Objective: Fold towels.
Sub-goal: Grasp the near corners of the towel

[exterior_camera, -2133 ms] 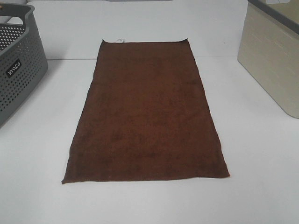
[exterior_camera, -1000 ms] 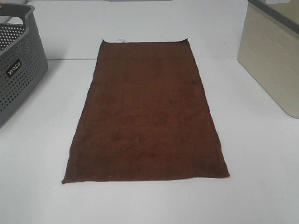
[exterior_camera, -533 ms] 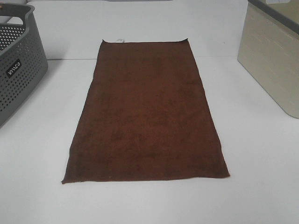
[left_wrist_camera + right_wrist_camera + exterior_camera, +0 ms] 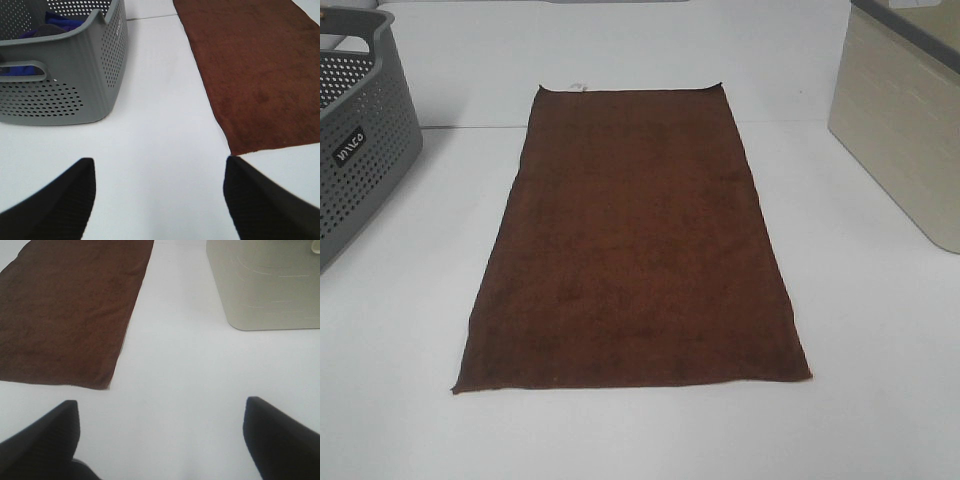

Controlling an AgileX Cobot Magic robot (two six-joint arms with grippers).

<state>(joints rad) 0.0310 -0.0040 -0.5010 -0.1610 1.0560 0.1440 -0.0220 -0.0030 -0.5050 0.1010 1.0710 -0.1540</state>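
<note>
A dark reddish-brown towel [image 4: 632, 240] lies flat and unfolded on the white table, long side running away from me, with a small white tag [image 4: 577, 86] on its far short edge. It also shows in the left wrist view [image 4: 260, 70] and in the right wrist view [image 4: 70, 305]. Neither gripper shows in the exterior high view. My left gripper [image 4: 159, 200] is open and empty above bare table, off the towel's near left corner. My right gripper [image 4: 162, 440] is open and empty above bare table, off the towel's near right corner.
A grey perforated basket [image 4: 355, 140] stands at the left; the left wrist view shows it [image 4: 65, 75] holding blue cloth [image 4: 60, 22]. A beige bin [image 4: 905, 130] stands at the right and also shows in the right wrist view [image 4: 265, 285].
</note>
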